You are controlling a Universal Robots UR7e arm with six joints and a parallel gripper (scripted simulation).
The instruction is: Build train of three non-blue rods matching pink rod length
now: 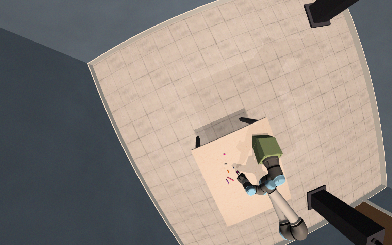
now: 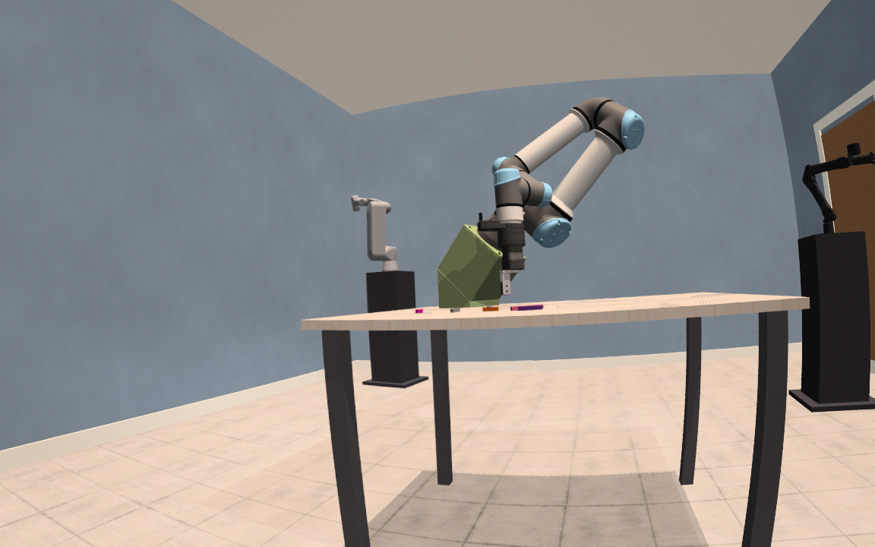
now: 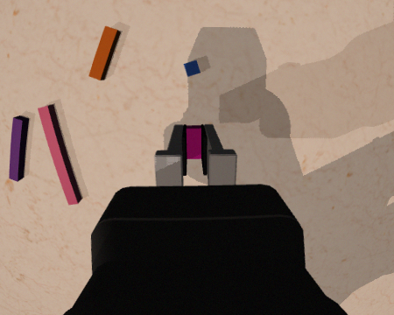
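Note:
My gripper [image 1: 238, 173] [image 2: 506, 292] [image 3: 193, 140] is shut on a magenta rod [image 3: 193, 141] and holds it above the table. A second magenta rod [image 1: 224, 154] [image 2: 418, 311] and a grey rod [image 1: 225, 163] [image 2: 454, 310] lie apart on the table, outside the wrist view. An orange rod [image 1: 228, 171] [image 2: 490, 308] [image 3: 103, 53] lies to the left of the gripper in the wrist view. The pink rod [image 1: 230, 178] [image 3: 59, 155] lies beside a purple rod [image 1: 227, 181] [image 2: 531, 308] [image 3: 17, 149], at an angle, with a gap. No train is seen.
A small blue rod [image 1: 233, 167] [image 3: 192, 68] lies ahead of the fingertips in the wrist view. The green arm base [image 1: 267, 146] [image 2: 469, 268] stands on the table [image 1: 227, 210] [image 2: 631, 312]. Arm shadows fall across the table near the gripper.

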